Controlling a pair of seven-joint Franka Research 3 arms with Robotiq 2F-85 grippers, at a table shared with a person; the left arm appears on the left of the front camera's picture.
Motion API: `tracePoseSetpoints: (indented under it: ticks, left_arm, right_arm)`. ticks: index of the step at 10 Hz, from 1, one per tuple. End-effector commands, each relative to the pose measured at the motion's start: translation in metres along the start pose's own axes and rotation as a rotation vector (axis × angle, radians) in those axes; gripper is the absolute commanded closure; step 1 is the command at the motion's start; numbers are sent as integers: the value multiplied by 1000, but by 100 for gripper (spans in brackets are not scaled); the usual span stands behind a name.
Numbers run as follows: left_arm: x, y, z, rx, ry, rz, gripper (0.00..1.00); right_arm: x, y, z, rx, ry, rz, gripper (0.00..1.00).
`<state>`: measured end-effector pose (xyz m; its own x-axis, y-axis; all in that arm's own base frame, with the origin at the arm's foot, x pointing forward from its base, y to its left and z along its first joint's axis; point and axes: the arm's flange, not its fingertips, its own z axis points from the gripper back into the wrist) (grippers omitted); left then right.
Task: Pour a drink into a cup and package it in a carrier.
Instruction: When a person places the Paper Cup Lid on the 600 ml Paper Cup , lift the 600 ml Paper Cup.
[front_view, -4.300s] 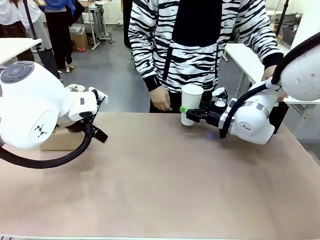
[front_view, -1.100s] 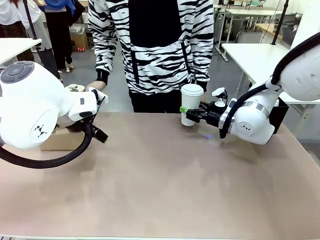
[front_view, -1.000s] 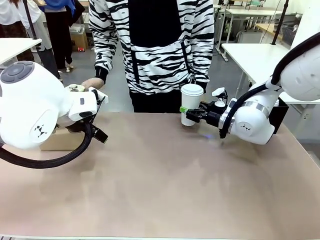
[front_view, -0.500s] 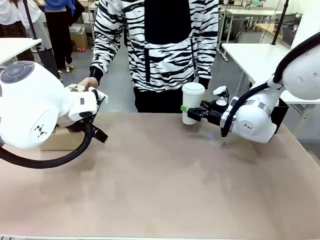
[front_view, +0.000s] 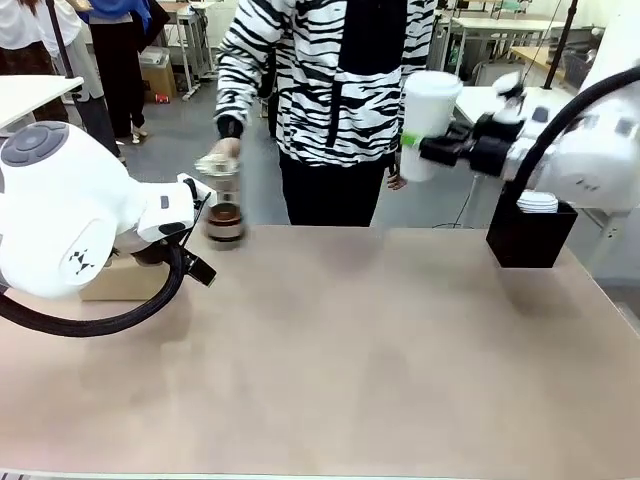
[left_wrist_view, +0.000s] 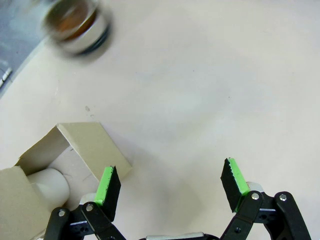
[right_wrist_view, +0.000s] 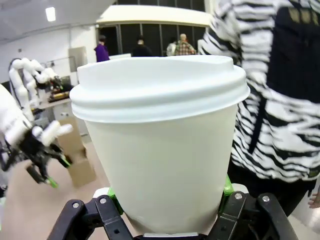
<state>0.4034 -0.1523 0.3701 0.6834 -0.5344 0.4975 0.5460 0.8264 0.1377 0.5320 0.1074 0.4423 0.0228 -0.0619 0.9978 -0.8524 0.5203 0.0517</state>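
My right gripper (front_view: 413, 143) is shut on a white lidded paper cup (front_view: 430, 110), holding it upright in the air above the table's far right side. In the right wrist view the cup (right_wrist_view: 162, 145) stands between the green pads (right_wrist_view: 227, 187). A person's hand (front_view: 215, 160) holds a glass jug with the dark drink (front_view: 223, 212) at the far left edge; it appears blurred as the jug (left_wrist_view: 76, 25) in the left wrist view. My left gripper (front_view: 203, 232) hangs open beside the jug, its fingers (left_wrist_view: 107, 182) spread over bare table. The brown cardboard carrier (left_wrist_view: 80, 147) lies just beside it, partly hidden behind my left arm as the carrier (front_view: 118, 282).
A black open-topped box (front_view: 528, 238) with white lids (front_view: 538, 202) in it stands at the far right edge. The person in a striped top stands across the table. A pale round shape (left_wrist_view: 50, 182) sits inside the carrier.
My right arm has lifted the cup off the table, up and to the right. The person's hand has brought the jug out from behind my left arm at the far left, near my left gripper.
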Motion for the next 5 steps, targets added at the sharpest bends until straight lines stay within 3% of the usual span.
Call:
tracePoseSetpoints:
  ticks: [1,3,5]
  left_arm:
    - [0,0,0,-2,-1,2,0]
    - [0,0,0,-2,-1,2,0]
    - [0,0,0,-2,-1,2,0]
  right_arm:
    - [50,28,25,32,4,-40,20]
    - [96,55,43,56,-23,-61,20]
    - [112,72,47,75,-48,-88,20]
